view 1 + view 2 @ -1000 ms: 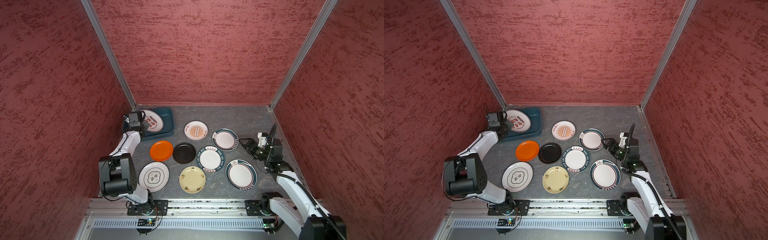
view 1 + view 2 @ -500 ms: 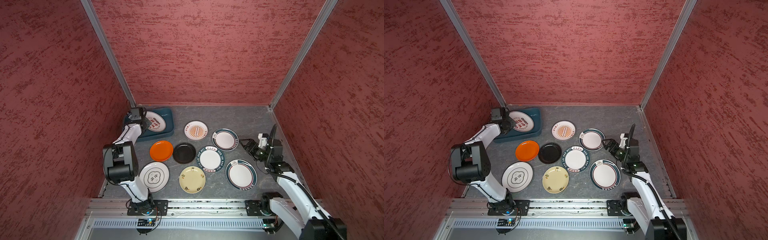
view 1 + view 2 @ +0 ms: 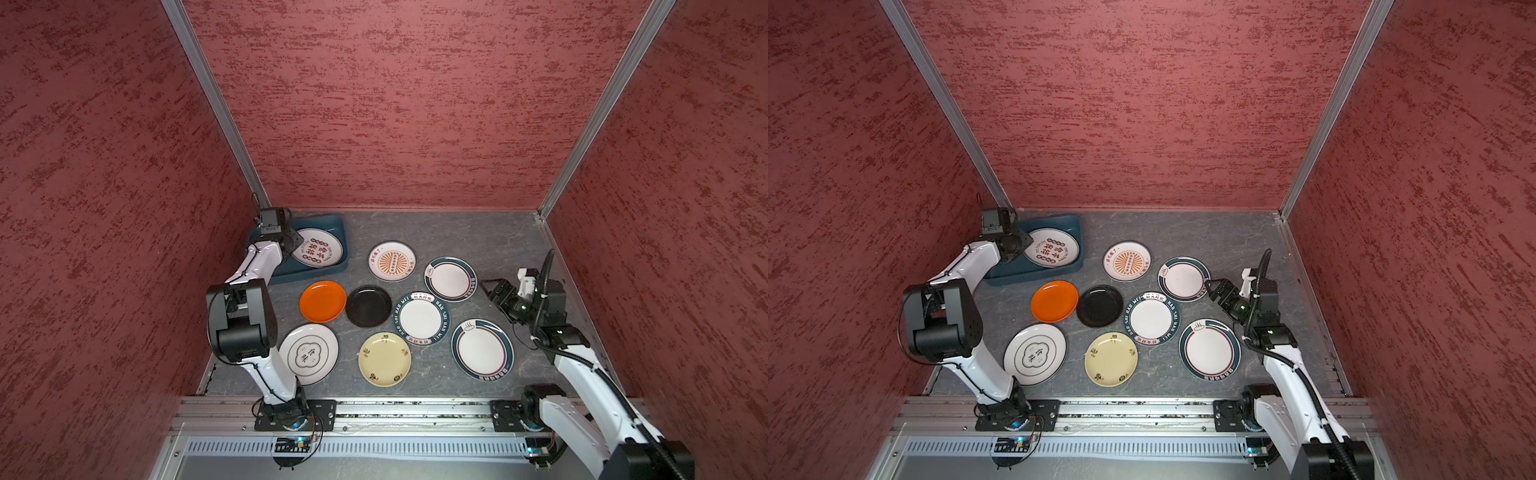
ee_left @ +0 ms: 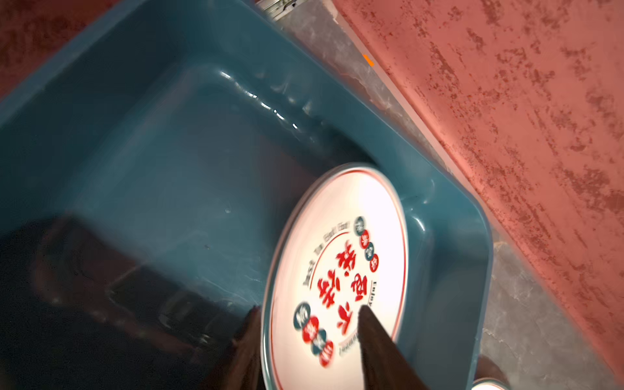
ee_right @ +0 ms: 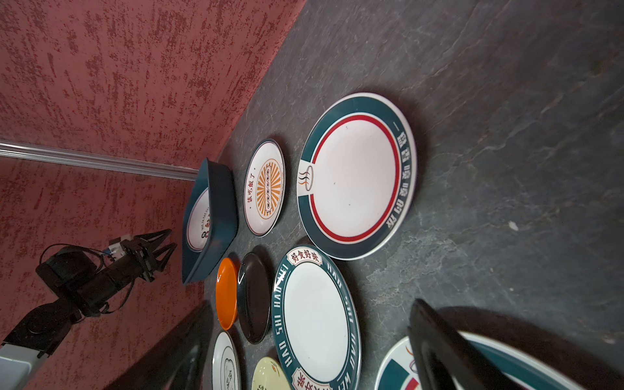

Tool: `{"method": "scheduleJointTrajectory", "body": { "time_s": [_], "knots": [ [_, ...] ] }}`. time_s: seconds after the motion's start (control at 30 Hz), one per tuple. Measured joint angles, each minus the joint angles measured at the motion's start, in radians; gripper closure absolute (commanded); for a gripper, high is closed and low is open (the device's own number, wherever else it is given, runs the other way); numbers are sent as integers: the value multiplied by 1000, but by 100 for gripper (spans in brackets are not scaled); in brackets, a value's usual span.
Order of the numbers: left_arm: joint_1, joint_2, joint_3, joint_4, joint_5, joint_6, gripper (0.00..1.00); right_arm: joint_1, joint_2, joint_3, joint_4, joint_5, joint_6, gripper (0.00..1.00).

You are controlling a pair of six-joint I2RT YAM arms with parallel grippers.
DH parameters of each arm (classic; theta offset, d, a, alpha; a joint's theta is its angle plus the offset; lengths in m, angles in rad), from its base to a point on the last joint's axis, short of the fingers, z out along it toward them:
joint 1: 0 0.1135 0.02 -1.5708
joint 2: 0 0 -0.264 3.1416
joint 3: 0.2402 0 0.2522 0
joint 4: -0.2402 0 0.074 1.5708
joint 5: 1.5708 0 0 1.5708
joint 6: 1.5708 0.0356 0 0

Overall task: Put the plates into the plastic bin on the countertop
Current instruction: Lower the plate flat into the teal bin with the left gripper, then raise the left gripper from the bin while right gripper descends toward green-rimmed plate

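Note:
The teal plastic bin (image 3: 307, 274) (image 3: 1034, 276) (image 4: 101, 101) sits in the far left corner of the countertop (image 3: 457, 232). In it lies a white plate with red characters (image 3: 318, 248) (image 3: 1052, 248) (image 4: 337, 253), blurred in the left wrist view. My left gripper (image 3: 293, 241) (image 3: 1019, 243) (image 4: 310, 309) is open, its fingers straddling that plate's rim with a gap on each side. My right gripper (image 3: 490, 289) (image 3: 1214, 286) (image 5: 310, 307) hangs open and empty beside a teal-rimmed plate (image 3: 450, 278). Several more plates lie flat on the countertop.
Loose plates: orange (image 3: 323, 301), black (image 3: 368, 306), sunburst print (image 3: 391, 261), lettered teal rim (image 3: 421, 318), large teal rim (image 3: 482, 349), cream-yellow (image 3: 384, 359), white with black motif (image 3: 308, 354). Red walls (image 3: 374, 104) enclose three sides.
My left gripper has gone from shut to open at the bin, letting go of the red-character plate. It also shifted slightly toward the back wall. The right arm has not moved.

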Motion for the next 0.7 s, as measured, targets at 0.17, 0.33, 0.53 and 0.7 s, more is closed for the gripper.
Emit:
{"method": "scheduleJointTrajectory", "body": {
  "time_s": [0.17,0.33,0.53,0.7],
  "knots": [
    [-2,2,8,0,16,18,1,0,-1,-2,-13,6,-1,9],
    [-18,-18,-8,1,15,30,1,0,-1,-2,-54,31,-23,8],
    [-67,-156,-108,17,9,32,1,-3,3,15,-154,71,-86,6],
    [-149,-301,-200,38,-8,32,1,-9,5,65,-232,109,-148,5]
  ]
}}
